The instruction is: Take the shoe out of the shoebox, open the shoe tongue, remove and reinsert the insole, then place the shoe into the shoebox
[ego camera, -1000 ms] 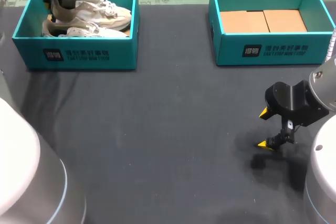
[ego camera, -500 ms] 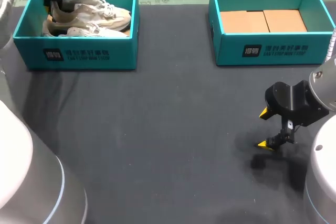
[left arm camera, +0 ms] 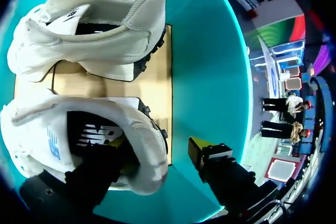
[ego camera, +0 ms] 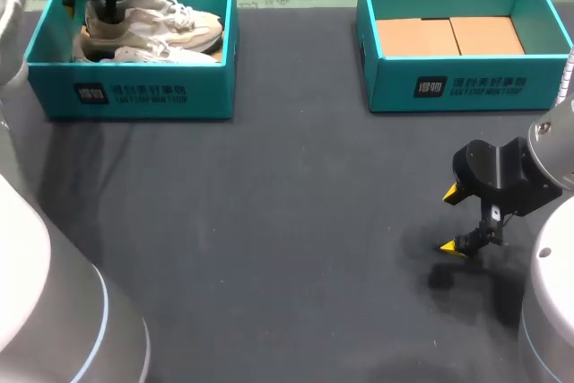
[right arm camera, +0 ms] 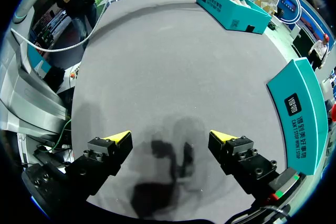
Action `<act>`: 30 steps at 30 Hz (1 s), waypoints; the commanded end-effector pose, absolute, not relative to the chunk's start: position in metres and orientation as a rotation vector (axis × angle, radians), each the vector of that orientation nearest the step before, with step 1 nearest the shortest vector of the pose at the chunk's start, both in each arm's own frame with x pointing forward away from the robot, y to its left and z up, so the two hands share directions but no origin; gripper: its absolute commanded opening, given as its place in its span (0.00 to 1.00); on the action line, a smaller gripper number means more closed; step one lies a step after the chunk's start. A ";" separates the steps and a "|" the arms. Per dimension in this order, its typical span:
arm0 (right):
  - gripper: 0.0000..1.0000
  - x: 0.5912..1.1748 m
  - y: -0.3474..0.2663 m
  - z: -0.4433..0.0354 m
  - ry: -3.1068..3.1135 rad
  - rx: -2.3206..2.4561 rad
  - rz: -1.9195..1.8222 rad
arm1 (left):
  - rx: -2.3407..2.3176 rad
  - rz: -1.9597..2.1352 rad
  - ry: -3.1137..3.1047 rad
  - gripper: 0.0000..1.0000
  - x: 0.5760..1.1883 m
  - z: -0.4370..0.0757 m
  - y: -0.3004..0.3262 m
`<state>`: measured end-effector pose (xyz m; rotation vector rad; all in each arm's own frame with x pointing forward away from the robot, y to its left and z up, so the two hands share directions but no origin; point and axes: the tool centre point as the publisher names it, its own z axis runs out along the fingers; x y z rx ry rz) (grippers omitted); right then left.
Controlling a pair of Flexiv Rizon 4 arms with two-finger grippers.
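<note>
Opened slightly lower inside shoebox (ego camera: pixel 130 91): left gripper (left arm camera: pixel 157 144), straddling shoe (left arm camera: pixel 52 124) heel, unclamped, poised for lifting. Right gripper (right arm camera: pixel 169 137): spread, parked near bench's (ego camera: pixel 269 221) right edge.

A dark grey table (ego camera: pixel 287 213) carries two teal boxes at its far side, well apart — the left shoebox (ego camera: pixel 134 96) and the right shoebox (ego camera: pixel 466 87), both open-topped.

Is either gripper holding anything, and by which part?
Nothing yet. The left gripper straddles the heel of a shoe, outer finger apart; the right gripper is empty.
</note>
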<state>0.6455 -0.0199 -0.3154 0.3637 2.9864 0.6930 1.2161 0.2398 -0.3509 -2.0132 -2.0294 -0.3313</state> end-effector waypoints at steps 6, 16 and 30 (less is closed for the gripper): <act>1.00 0.644 -0.020 -0.315 2.984 0.365 0.691 | -2.075 -0.280 -2.112 0.79 1.214 -0.314 0.241; 1.00 0.644 -0.020 -0.315 2.984 0.365 0.691 | -2.190 -0.234 -2.220 1.00 1.198 -0.258 0.231; 1.00 0.644 -0.020 -0.315 2.984 0.365 0.691 | -2.282 -0.203 -2.251 1.00 1.140 -0.206 0.225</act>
